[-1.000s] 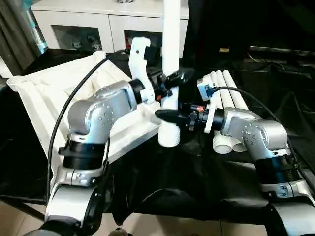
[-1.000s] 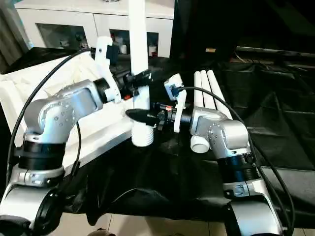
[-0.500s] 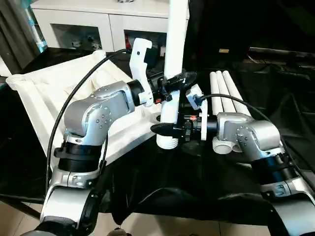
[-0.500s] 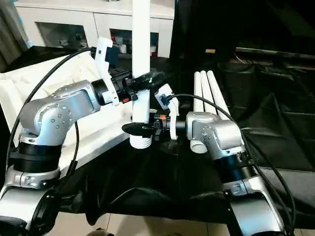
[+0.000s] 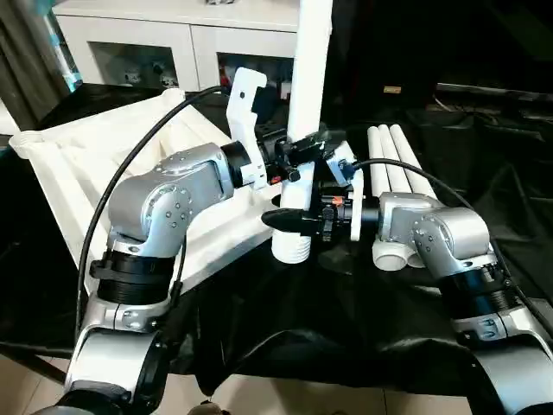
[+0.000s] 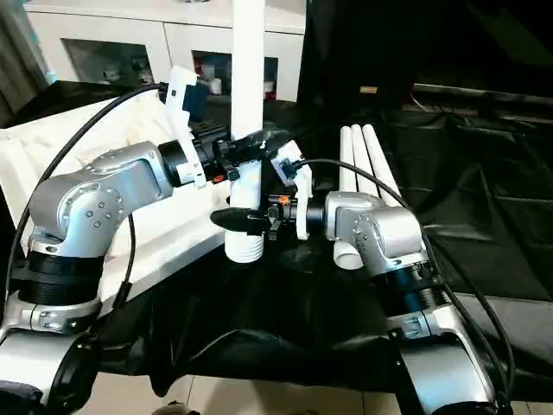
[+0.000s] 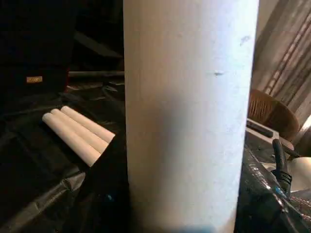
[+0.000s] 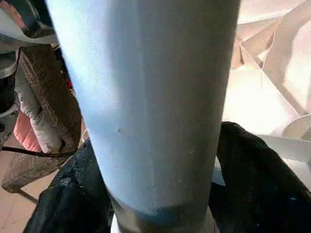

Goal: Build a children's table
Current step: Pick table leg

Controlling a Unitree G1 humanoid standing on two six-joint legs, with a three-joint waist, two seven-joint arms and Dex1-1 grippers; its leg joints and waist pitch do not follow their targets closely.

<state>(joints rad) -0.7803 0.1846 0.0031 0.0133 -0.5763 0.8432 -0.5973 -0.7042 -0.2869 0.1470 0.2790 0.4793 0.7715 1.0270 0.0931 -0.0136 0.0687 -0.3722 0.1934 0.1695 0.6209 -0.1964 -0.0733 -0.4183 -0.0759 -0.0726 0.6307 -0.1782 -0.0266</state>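
Left eye view: one white leg (image 5: pixel 304 112) stood near upright over the black-draped counter (image 5: pixel 346 320), its ribbed wide end (image 5: pixel 292 249) low, just off the near corner of the upturned tabletop (image 5: pixel 95 173). Whether that end touched the cloth or the top's corner, I could not tell.

Left claw (image 5: pixel 304 149) was pinched on the leg at mid-height, black fingers wrapped across the tube. Left wrist view had the leg (image 7: pixel 189 116) right up against the camera, dark finger material on both sides of it.

Right claw (image 5: pixel 292 219) was clamped on the same leg lower down, just above the ribbed end, one black finger (image 5: pixel 285 219) lying level across the front of the tube. Right wrist view: leg (image 8: pixel 146 107) close up, black fingers (image 8: pixel 252 174) on either side, ribbed underside of the tabletop (image 8: pixel 272 63) behind it.

Tabletop lay underside up toward the counter's left side, ribs and rim showing, one corner socket (image 5: pixel 26 143) at its far-left corner.

Three more legs (image 5: pixel 393 169) lay side by side, touching one another, on the counter's right half, wide ends (image 5: pixel 390 255) facing the near edge, right beside the right forearm (image 5: pixel 441 233).

White glass-door cabinet (image 5: pixel 173 43) stood beyond the counter's far edge.
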